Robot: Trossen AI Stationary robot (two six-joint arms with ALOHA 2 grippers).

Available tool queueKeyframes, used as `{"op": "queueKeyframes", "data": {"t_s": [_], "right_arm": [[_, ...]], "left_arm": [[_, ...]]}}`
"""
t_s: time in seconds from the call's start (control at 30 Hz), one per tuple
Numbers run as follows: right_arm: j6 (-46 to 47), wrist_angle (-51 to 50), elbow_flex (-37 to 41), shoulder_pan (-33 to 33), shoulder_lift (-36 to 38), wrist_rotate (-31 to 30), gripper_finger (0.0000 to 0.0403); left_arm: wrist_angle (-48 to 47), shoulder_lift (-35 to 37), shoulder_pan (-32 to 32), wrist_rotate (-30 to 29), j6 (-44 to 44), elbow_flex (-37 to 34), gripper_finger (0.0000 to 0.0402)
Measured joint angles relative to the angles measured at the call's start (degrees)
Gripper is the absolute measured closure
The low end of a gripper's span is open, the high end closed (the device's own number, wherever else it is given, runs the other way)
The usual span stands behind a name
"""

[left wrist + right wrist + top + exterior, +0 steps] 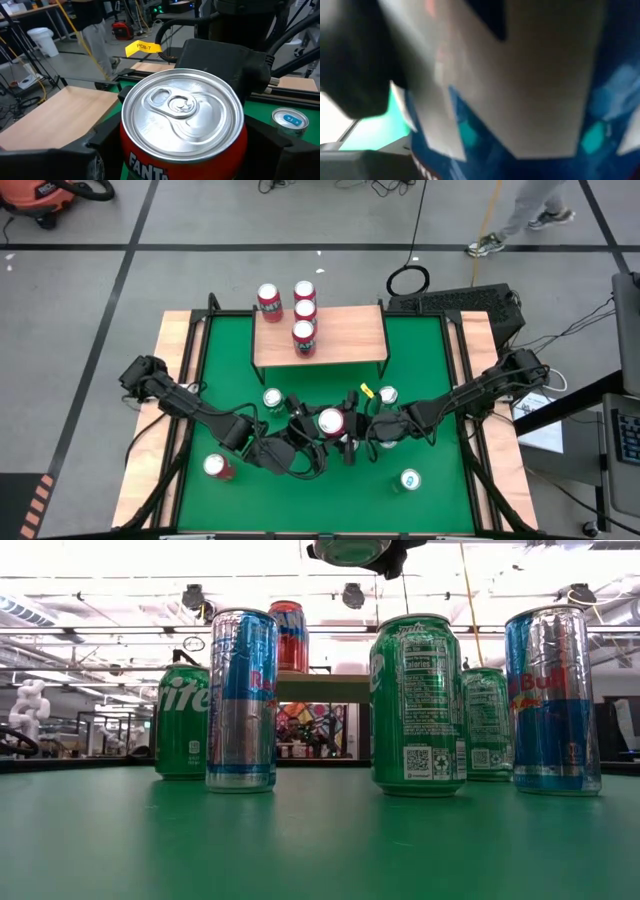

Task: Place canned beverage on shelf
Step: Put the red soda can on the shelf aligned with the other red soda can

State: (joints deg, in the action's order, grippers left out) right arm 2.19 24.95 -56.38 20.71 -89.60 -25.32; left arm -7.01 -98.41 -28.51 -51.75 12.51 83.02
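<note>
An orange-red Fanta can (331,421) hangs upright over the middle of the green table (430,360). Its silver top fills the left wrist view (182,107), and its base shows at the top of the low view (350,550). My left gripper (316,432) reaches it from the left and my right gripper (352,430) from the right, each shut on it. The shelf (350,335), a light-wood board on black legs, stands at the table's far middle. Four red cans (304,335) stand on its left half. My left gripper pinches the Fanta can's side wall (127,152) between its two fingers, one on each side, just below the rim. The fingers come nearly level from the table's left and near side. The can stands upright, lifted clear of the table. My right gripper meets the same can from the table's right, nearly level. Its wrist view is filled by the can's blurred wall (520,90), so which part of the wall the fingers hold cannot be told. The can stays upright and clear of the table.
Several cans stand on the table under and around the arms: green Sprite cans (185,720) (418,705), blue-and-silver Red Bull cans (243,700) (552,700), and a red can (218,467) at the near left. The shelf's right half (360,330) is bare wood. A person walks beyond the table.
</note>
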Motion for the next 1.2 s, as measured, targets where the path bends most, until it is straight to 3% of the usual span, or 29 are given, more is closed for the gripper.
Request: {"op": "queueKeyframes", "data": {"t_s": [0.2, 0.7, 0.97, 1.2], "right_arm": [[0.8, -0.8, 0.0, 0.4, 0.0, -0.2, 0.0105], [3.2, -6.6, -0.2, 2.0, 2.4, 0.7, 0.0055], [3.8, -10.2, -0.2, 2.0, 5.4, 10.3, 0.0053], [4.0, -12.9, -0.1, 2.2, 7.4, 14.0, 0.0053]], "left_arm": [[-0.1, 0.1, 0.0, 1.7, 0.2, 0.0, 0.0118], [0.3, 1.8, 0.2, 13.2, -3.1, 0.0, 0.0118], [0.0, 4.8, 0.5, 21.7, -8.7, 0.0, 0.0118], [0.1, 6.3, 0.8, 26.3, -11.8, 0.0, 0.0118]]}}
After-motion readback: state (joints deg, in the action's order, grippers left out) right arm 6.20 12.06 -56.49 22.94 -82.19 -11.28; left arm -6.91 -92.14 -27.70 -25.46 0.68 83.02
